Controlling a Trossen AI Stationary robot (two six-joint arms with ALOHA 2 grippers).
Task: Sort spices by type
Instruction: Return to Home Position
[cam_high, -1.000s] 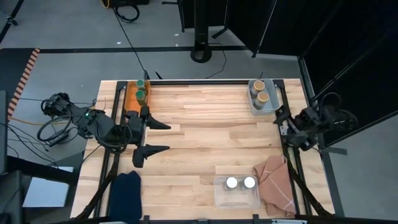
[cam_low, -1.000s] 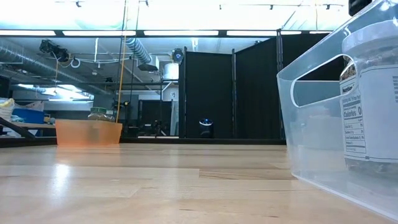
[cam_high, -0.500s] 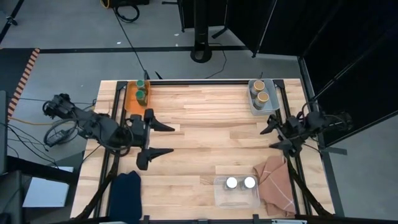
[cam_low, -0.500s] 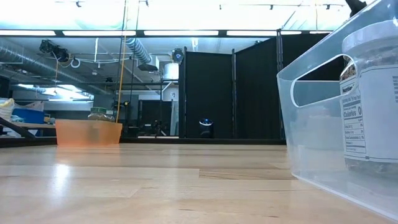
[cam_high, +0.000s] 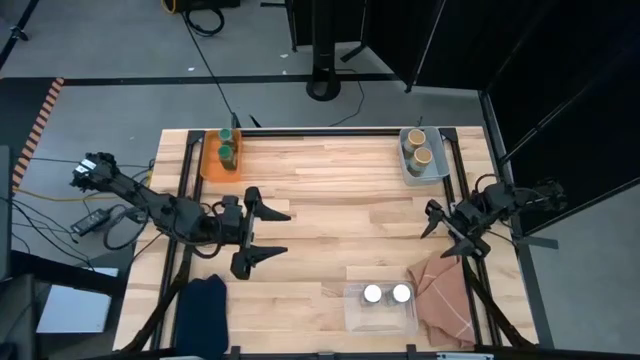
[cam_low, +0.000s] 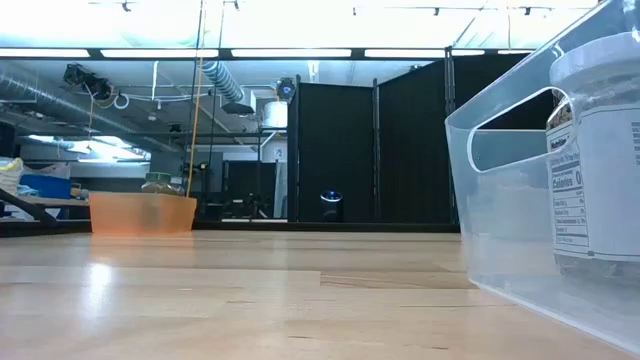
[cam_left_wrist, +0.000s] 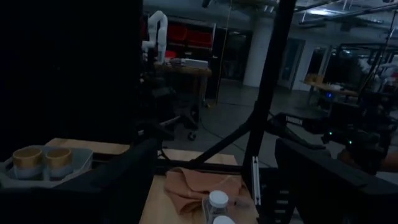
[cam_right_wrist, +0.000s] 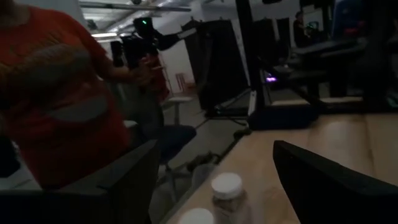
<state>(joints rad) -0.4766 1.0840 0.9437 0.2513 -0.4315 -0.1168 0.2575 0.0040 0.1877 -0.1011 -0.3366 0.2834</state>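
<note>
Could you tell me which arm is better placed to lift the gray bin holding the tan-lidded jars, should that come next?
Right, probably. The open right gripper hangs at the right edge of the table, on the same side as the gray bin; the open left gripper is far across the table.

Bright ceiling light strips (cam_low: 290, 52) glare; both wrist views are dim.

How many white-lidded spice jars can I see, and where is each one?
2. One white-lid jar and the other white-lid jar stand side by side in the transparent bin; none appears hidden.
</note>
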